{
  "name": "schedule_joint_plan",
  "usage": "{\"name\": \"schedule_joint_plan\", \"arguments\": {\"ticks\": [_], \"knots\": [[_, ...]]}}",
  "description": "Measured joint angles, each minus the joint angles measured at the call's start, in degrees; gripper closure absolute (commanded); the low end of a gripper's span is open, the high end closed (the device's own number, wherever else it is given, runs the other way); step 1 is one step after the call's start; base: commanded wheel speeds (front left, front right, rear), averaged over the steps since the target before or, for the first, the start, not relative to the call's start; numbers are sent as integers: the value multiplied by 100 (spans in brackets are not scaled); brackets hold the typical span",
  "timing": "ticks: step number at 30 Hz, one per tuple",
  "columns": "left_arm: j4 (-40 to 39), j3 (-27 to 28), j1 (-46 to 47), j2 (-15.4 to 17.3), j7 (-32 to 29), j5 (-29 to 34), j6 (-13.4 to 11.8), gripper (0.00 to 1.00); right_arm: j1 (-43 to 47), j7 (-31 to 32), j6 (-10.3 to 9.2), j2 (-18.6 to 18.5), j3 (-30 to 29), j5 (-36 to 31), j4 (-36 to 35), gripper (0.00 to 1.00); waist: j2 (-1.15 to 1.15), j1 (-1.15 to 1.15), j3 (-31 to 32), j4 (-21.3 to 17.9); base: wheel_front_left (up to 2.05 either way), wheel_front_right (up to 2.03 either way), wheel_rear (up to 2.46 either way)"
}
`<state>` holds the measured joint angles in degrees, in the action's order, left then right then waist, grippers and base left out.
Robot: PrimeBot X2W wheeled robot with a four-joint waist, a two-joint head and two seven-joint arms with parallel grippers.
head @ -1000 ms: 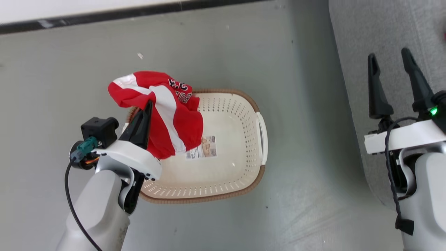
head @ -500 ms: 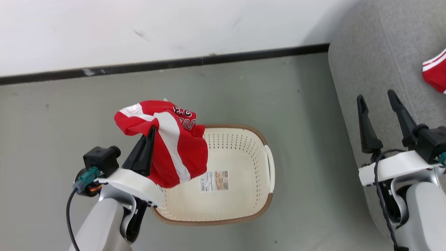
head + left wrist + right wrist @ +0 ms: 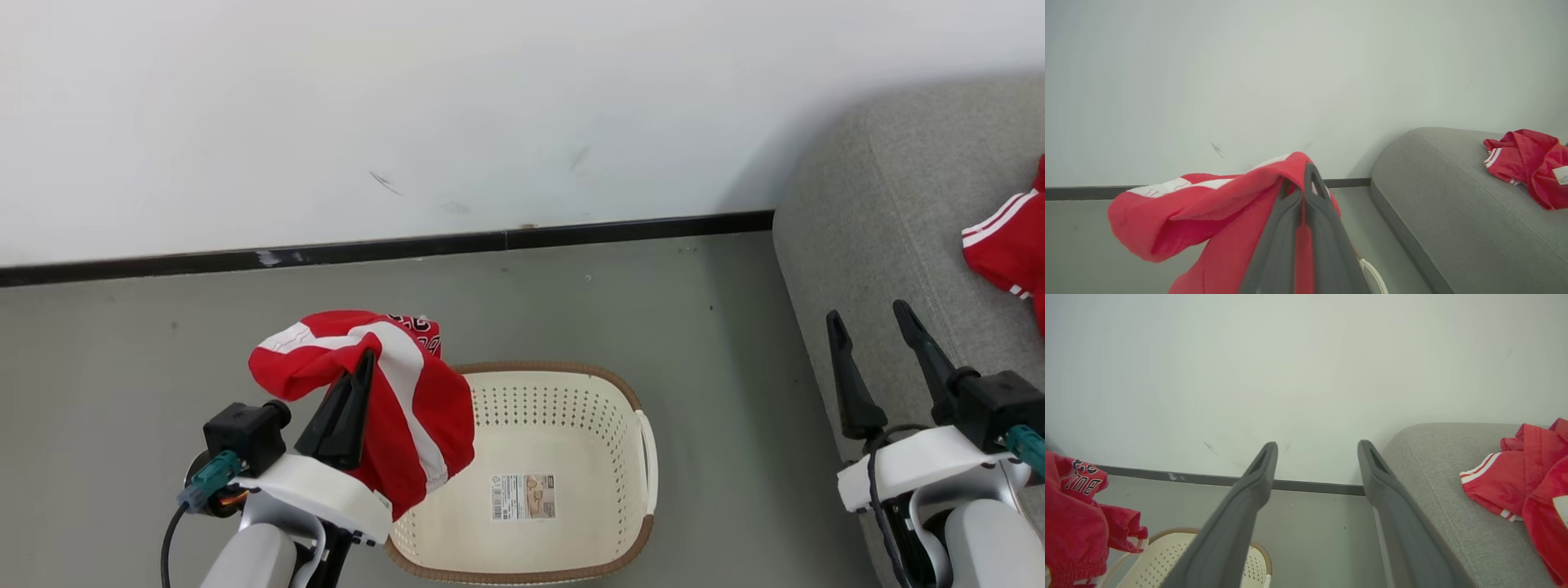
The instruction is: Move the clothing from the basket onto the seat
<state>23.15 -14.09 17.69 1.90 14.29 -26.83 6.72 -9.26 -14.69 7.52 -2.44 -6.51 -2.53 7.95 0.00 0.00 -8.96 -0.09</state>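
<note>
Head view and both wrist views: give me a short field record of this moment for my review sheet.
left gripper: shut on the red garment, raised over the basket's left side
right gripper: open, empty, near the sofa
basket: on the floor, label on its bottom, no clothing seen inside
sofa: second red garment lies on it
task stage: held garment not yet on sofa

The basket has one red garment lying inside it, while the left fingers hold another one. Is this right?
No. In the head view the basket has only a printed label on its bottom, no garment. The left fingers do hold a red garment.
</note>
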Motion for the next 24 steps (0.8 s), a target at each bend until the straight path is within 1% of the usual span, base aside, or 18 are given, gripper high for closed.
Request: {"name": "schedule_joint_plan", "arguments": {"ticks": [8,17,24], "knots": [[-199,-12,-399,3,0,-42,-54,100,337,0,0,5,10,-1,16,0,0,0,438,127,0,0,0],[-449,-18,-716,66,-71,-42,-207,100,607,0,0,10,108,-52,16,0,0,0,805,277,0,0,0],[-695,-113,-865,84,-267,-41,-256,100,701,0,0,10,521,-52,14,0,0,0,990,414,0,0,0]]}}
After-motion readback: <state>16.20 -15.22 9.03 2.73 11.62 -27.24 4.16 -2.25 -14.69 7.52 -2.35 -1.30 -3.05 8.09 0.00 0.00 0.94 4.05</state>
